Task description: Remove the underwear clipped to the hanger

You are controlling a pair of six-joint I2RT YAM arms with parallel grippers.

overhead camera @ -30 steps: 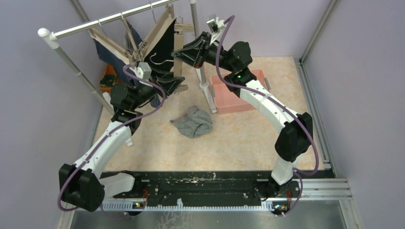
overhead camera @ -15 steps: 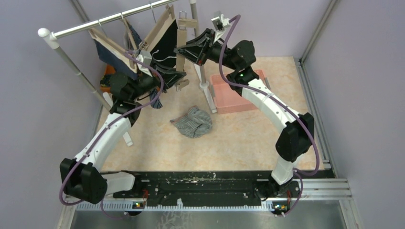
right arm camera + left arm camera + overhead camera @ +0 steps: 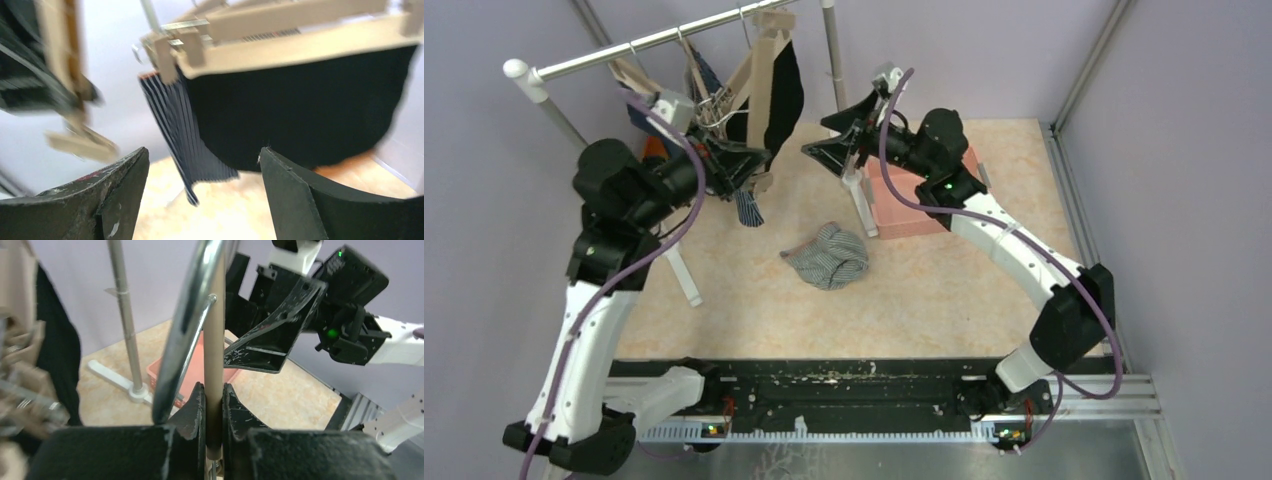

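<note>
**At the far-left rail, the right gripper lets go and backs off**

Over the last second the right gripper (image 3: 822,138) has come away from the hanger (image 3: 757,70). It has dropped toward the right, near the pink bin (image 3: 919,205), and its jaws stand wide apart with nothing between them. The left gripper (image 3: 746,165) has risen and the hanger has swung with it. The black underwear (image 3: 782,95) now hangs almost straight down below the rail (image 3: 654,38). That pair looks to be clipped on yet, as does the striped underwear (image 3: 746,205) beside it. One grey-striped piece (image 3: 829,255) lies on the table, well apart. I judge that the right arm goes next to the grey-striped piece on the table.

Only the left wrist view shows the left fingers (image 3: 192,407) pinched tight on a beige bar of the hanger. The right wrist view, blurred by motion, shows the black cloth hanging straight from the clip bar.
</note>
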